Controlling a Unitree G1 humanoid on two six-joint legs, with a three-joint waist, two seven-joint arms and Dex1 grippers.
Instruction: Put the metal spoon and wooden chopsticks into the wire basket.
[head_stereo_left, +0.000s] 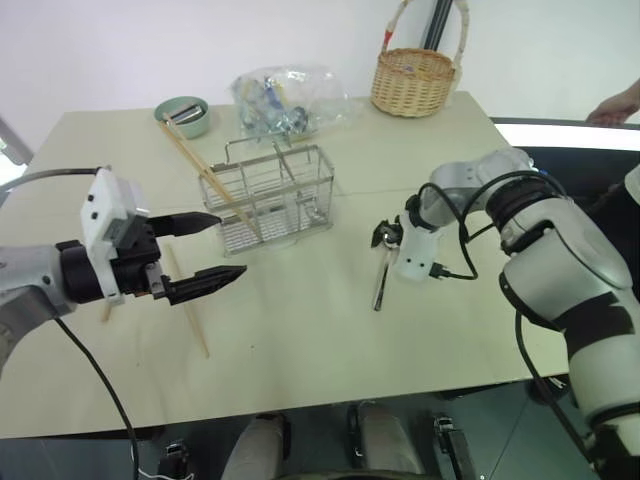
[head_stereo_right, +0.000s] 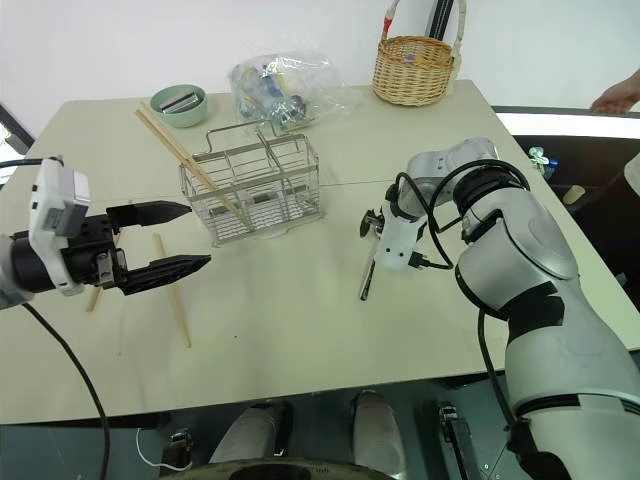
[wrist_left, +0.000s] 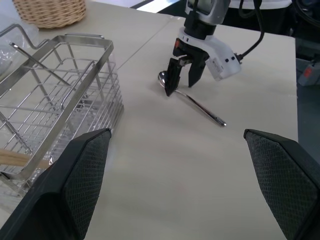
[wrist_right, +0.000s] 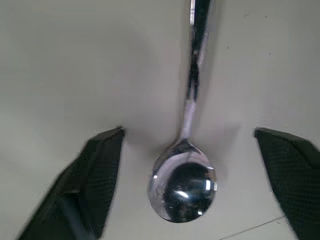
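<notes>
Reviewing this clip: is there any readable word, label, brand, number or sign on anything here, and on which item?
No text can be read anywhere.
Clear plastic bag of small packets: coloured print, too small and blurred to read.
Rectangular silver wire basket, small shiny metal spoon, light tan wooden chopsticks, round woven wicker basket, pale green bowl: no markings seen.

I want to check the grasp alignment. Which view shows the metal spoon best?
The right wrist view: the metal spoon lies bowl-up between the right gripper fingers. The left wrist view shows it whole but farther off; the eye views show mostly its handle.
</notes>
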